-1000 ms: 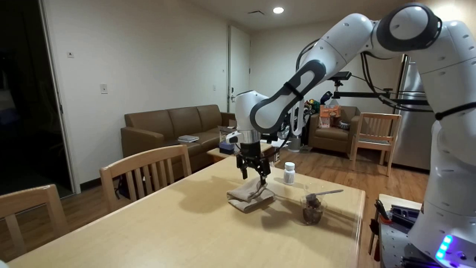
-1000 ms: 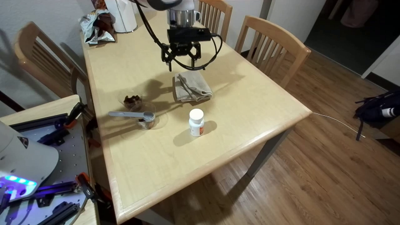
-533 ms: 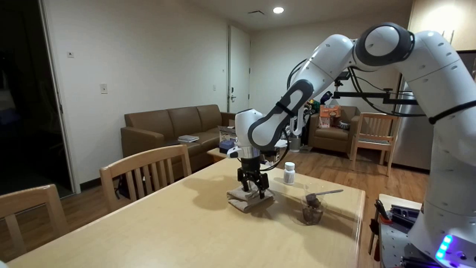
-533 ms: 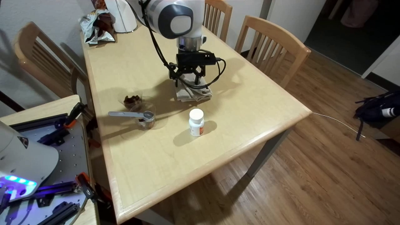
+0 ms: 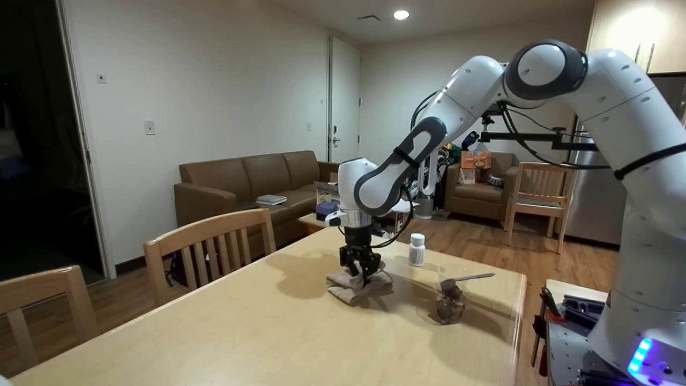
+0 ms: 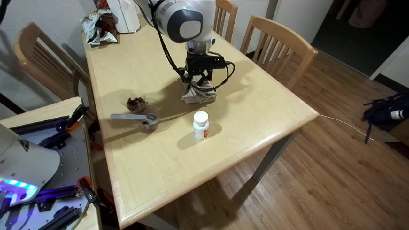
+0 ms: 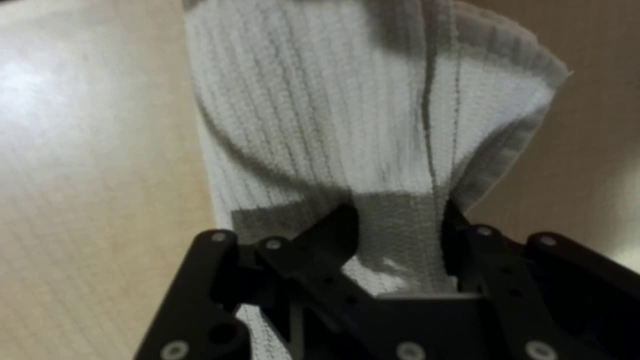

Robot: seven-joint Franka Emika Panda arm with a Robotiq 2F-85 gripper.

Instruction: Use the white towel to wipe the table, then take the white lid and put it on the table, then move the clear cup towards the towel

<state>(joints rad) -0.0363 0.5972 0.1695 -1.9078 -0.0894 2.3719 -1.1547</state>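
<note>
One folded, off-white, ribbed cloth towel [image 7: 310, 115] lies directly beneath the black gripper [image 7: 400, 225], its length running across the jaws' closing line. The jaws stand partway apart with cloth between them; whether it is firmly pinched, I cannot tell. Under it spreads the light tan wooden table [image 6: 174, 163], a white plastic bottle [image 6: 201, 128] near.

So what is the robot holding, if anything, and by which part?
A firm hold cannot be told: part of the white towel, near one edge, lies between the jaws.
</note>
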